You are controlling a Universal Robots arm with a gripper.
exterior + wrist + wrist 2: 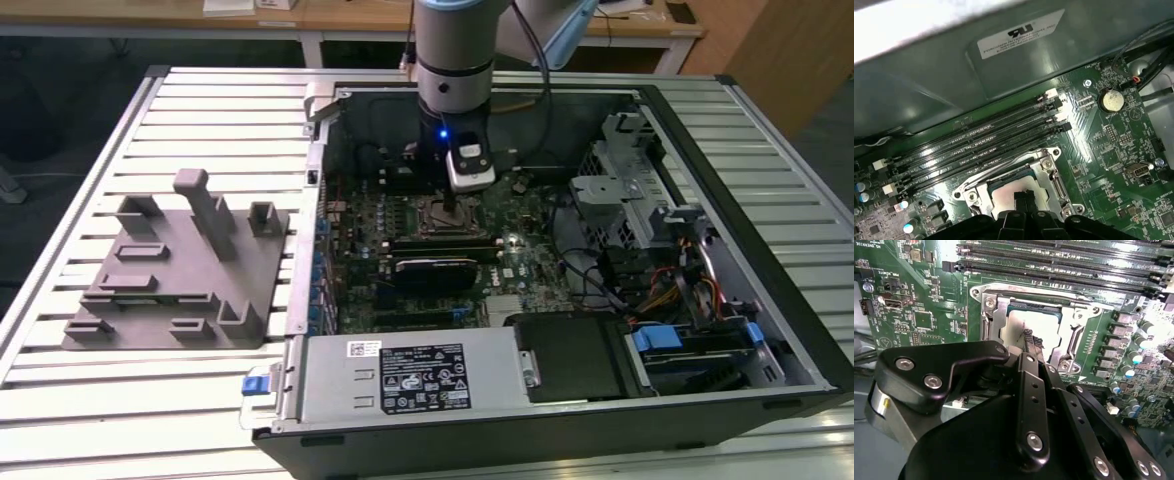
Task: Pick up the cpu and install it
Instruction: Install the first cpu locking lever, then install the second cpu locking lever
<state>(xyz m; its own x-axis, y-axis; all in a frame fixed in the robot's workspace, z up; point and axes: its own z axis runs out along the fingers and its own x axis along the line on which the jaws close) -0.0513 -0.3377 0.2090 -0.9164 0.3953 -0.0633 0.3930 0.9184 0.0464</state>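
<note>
Inside the open computer case (747, 300) on the slatted worktop (147, 400), the tool (1029, 342) hangs right over the cpu (1026, 327) sitting in the motherboard socket (994, 315), its fingers close together at the chip, grip unclear

Three views over one socket

The exterior view looks down from high up at the open case (561, 250) on the slatted table (80, 400). Both wrist views sit close above the board, sharing the socket (1029, 330) (1019, 187) and memory slots (984, 145).
</note>
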